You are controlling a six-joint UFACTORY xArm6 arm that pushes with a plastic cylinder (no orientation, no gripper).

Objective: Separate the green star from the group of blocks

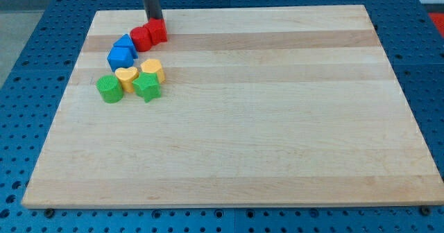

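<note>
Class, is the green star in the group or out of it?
In: the green star touches two yellow blocks.

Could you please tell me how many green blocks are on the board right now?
2. The green star sits against the yellow blocks at the cluster's lower right; the round green block is at the cluster's lower left. None seem hidden.

Dark rod (150, 1); two red blocks (150, 34), two blue (122, 53), two yellow (139, 74), two green (128, 87); pale striped wood board (277, 122), blue perforated table (41, 39).
</note>
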